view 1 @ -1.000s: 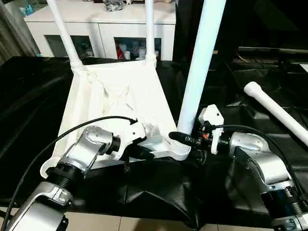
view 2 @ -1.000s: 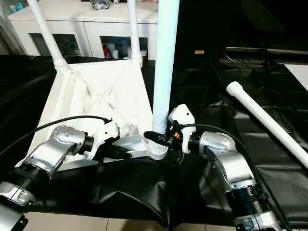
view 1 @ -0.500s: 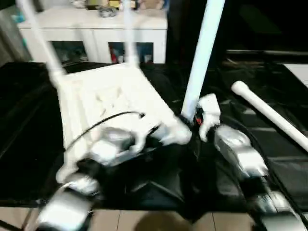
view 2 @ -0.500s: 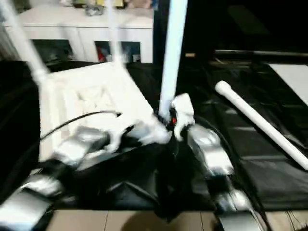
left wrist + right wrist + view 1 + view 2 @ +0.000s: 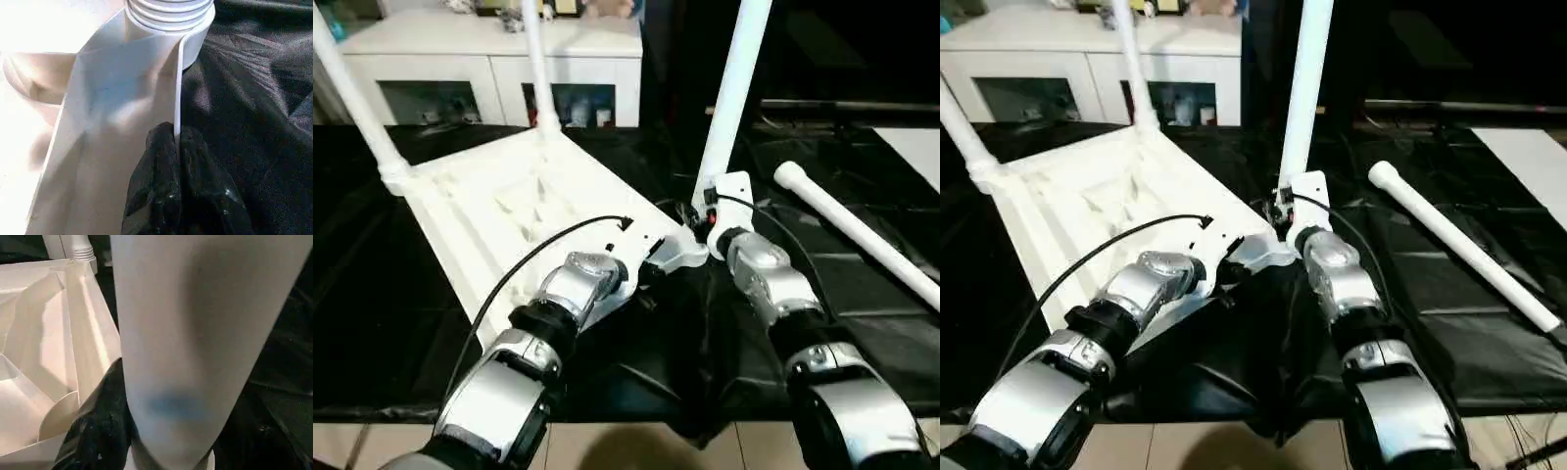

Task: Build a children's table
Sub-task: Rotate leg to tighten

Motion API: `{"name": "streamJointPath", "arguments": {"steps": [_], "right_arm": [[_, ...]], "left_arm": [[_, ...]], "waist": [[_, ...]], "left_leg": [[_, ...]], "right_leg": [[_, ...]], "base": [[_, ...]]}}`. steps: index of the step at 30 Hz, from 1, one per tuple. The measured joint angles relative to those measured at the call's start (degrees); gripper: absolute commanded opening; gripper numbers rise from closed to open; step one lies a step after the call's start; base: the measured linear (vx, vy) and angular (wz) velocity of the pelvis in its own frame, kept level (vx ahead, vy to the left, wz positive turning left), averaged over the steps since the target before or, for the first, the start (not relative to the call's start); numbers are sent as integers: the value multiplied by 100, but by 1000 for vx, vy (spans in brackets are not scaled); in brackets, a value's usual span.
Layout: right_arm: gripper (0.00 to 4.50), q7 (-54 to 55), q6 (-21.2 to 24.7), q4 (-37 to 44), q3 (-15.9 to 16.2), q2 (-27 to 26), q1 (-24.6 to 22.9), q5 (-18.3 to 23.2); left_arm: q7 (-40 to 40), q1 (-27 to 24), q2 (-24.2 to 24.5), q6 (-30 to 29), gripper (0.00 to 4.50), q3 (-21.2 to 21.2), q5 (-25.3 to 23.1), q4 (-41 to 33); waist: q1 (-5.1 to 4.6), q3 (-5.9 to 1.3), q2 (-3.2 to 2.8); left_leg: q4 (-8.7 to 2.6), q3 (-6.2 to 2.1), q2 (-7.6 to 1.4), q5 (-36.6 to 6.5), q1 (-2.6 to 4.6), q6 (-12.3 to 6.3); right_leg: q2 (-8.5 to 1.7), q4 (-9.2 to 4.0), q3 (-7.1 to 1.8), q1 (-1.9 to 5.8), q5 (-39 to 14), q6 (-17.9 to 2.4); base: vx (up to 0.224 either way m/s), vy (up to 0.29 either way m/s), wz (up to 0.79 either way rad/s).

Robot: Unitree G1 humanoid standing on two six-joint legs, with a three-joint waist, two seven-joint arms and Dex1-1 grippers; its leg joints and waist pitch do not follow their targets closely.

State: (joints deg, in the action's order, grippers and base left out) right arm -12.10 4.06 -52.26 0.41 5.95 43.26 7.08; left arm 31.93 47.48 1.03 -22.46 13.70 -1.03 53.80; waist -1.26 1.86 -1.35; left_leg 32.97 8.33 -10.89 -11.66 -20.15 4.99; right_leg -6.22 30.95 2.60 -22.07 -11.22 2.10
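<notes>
- On the black-draped desk point(image 5: 401, 323) we see the tabletop point(image 5: 509, 211) lying upside down, its ribbed underside facing up, spread from the desk's far left toward the middle.
- Two legs stand in its far corner sockets: one far-left leg point(image 5: 352, 93) and one far-middle leg point(image 5: 536, 69), both leaning slightly.
- At the tabletop's near corner, close to the desk's middle, a third leg point(image 5: 732, 93) rises from the corner socket point(image 5: 171, 17), where threaded rings show at its base.
- Our left gripper point(image 5: 177, 161) is clenched on the thin rim of the tabletop just beside that socket; its two black fingers point(image 5: 151, 196) pinch the white edge between them.
- Our right gripper point(image 5: 703, 220) grasps the third leg low down, just above the socket; one black finger point(image 5: 100, 426) lies against the tube's side, and the tube fills the space between the jaws.
- A fourth leg point(image 5: 862, 230) lies loose on the cloth toward the desk's right edge, well apart from the tabletop, its capped end pointing toward the far side.
- Beyond the desk's far edge stands a white cabinet point(image 5: 499, 59) with glass doors.
</notes>
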Motion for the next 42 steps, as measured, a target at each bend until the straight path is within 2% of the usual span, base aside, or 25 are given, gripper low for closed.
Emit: {"name": "streamJointPath", "arguments": {"steps": [4,5,6,8,10,14,16,20,29,34,37,39,42], "right_arm": [[184,-226,-147,-206,-67,3,80,4],[219,-301,-204,-264,-121,-2,127,4],[219,-341,-232,-288,-156,-5,136,7],[257,-424,-249,-351,-231,-31,170,29],[259,-498,-246,-506,-262,-63,172,108],[302,-630,-255,-672,-343,-61,144,208],[309,-780,-290,-683,-360,-47,160,221],[350,-988,-360,-686,-455,-6,169,249],[363,-1706,-384,-442,-431,259,-7,299],[363,-2390,-459,146,-145,608,-396,194],[363,-3058,-470,615,105,965,-755,120],[363,-3533,-472,1062,314,1208,-1027,98],[363,-3991,-485,1427,476,1438,-1220,30]], "left_arm": [[25,54,18,118,0,-1,1,141],[50,76,29,160,0,-1,1,192],[70,84,37,179,0,-1,1,216],[116,87,69,210,0,-2,-1,225],[165,90,97,219,0,-17,0,224],[274,109,174,290,0,-41,3,222],[314,117,207,331,0,-40,2,221],[414,139,249,409,0,-36,-28,222],[729,143,323,545,0,-4,-91,198],[1311,-40,570,765,0,132,-95,-93],[1904,-213,850,882,0,228,-92,-407],[2307,-320,1049,930,0,293,-88,-623],[2746,-433,1283,1052,0,332,-83,-819]], "waist": [[-3,4,5],[-5,5,7],[-4,6,8],[-5,7,5],[-4,10,6],[0,32,-20],[2,35,-23],[17,44,-24],[81,67,-32],[164,72,-36],[229,72,-40],[299,71,-45],[338,69,-48]], "left_leg": [[-1,2,1,0,4,0],[-3,2,1,0,3,0],[-6,2,1,0,3,0],[-12,0,-1,0,3,0],[-25,0,-1,0,2,0],[-49,3,-2,0,-25,0],[-63,7,-4,0,-46,0],[-88,39,-10,1,-85,-1],[-116,50,-22,3,-96,-3],[-114,74,-40,45,-97,-57],[-103,153,-99,47,-89,-59],[-102,166,-107,47,-90,-59],[-56,165,-115,59,-92,-43]], "right_leg": [[-10,0,12,-2,1,-2],[-12,-1,18,-6,1,-2],[-14,-1,23,-8,1,-2],[-17,-1,36,-13,1,-2],[-22,-1,54,-20,1,-2],[-35,-1,92,-60,6,-11],[-45,-1,98,-87,16,-27],[-47,0,112,-125,87,-142],[-45,8,129,-131,140,-226],[-45,19,128,-136,222,-243],[-41,31,126,-140,292,-255],[-41,57,122,-147,313,-285],[-33,133,119,-156,282,-235]], "base": [[0,0,0],[0,0,0],[0,0,0],[0,0,0],[0,0,0],[0,0,0],[0,0,0],[0,0,0],[0,0,0],[0,0,0],[38,-13,6],[57,-19,8],[61,-5,1]]}}
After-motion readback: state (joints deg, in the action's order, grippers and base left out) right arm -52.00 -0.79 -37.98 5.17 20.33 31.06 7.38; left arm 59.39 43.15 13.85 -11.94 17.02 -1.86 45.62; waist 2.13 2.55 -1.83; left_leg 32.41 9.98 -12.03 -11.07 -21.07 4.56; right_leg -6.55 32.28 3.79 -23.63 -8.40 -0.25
